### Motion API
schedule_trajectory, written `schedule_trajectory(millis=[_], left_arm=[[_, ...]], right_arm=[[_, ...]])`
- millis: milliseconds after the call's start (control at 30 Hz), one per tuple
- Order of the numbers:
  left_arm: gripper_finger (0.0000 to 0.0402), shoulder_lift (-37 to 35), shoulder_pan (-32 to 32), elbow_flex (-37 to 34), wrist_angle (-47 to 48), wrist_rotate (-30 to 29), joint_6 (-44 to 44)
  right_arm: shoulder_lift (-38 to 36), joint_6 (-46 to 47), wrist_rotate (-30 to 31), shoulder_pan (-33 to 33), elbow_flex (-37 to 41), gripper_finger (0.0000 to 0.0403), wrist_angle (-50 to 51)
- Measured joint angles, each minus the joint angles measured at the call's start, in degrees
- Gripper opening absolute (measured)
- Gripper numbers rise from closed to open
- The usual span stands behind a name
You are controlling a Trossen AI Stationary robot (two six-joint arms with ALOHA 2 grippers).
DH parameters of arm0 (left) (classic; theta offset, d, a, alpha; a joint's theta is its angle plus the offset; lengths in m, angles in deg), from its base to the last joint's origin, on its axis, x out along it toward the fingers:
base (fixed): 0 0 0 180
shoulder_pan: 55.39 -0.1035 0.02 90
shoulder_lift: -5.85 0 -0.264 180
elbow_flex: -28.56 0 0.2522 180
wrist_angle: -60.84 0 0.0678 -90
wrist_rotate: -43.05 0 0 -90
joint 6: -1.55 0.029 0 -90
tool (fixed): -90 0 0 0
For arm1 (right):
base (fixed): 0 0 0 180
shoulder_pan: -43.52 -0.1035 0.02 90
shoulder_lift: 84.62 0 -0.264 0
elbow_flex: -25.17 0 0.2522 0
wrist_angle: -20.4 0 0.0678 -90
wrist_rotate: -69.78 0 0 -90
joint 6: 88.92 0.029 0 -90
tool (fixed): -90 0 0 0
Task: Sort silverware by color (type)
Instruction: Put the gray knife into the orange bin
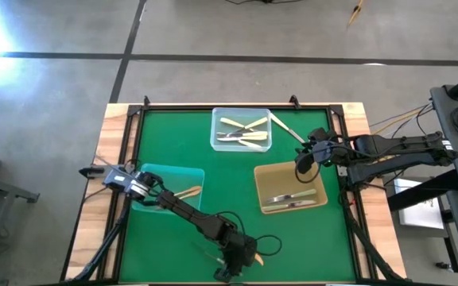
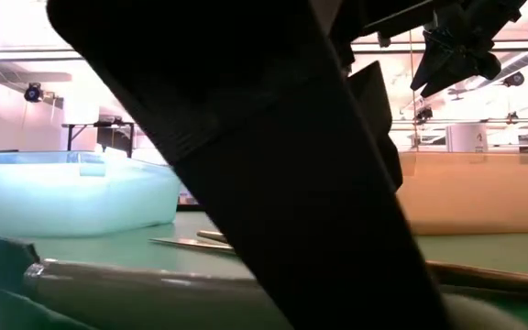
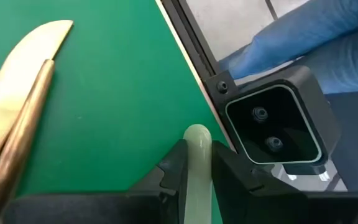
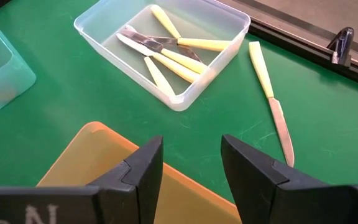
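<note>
Pale green utensil (image 3: 197, 163) mostly hidden between left claw (image 3: 197, 180) fingers.

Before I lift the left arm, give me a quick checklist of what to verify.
1. Left gripper closed on the pale green-handled utensil: ok, fingers pinch it from both sides.
2. Grip depth: cannot tell, only the handle's rounded end shows past the fingers.
3. Gold utensils beside it left untouched: ok, apart from the fingers.
4. Table edge and low camera close by: not ok, tight clearance, lift straight up.
5. Right gripper out of the way: ok, open, above the amber tray.
6. Clear tray with cream utensils reachable: ok, nothing over it.
</note>
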Motion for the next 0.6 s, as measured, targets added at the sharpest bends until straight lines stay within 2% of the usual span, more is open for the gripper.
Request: schedule_trajectory(millis=[233, 433, 600], left_arm=[[0.0043, -0.04, 0.15, -0.06, 0.51, -6.35, 3.82], [0.0055, -0.04, 0.16, -0.11, 0.27, -8.33, 8.14], [0.0064, 0.62, 0.16, -0.04, -0.13, -9.06, 8.10]], right_arm=[[0.00, 0.01, 0.00, 0.01, 0.00, 0.0153, 0.00], [0.00, 0.01, 0.00, 0.01, 0.00, 0.0153, 0.00], [0.00, 0.01, 0.00, 0.01, 0.00, 0.0153, 0.00]])
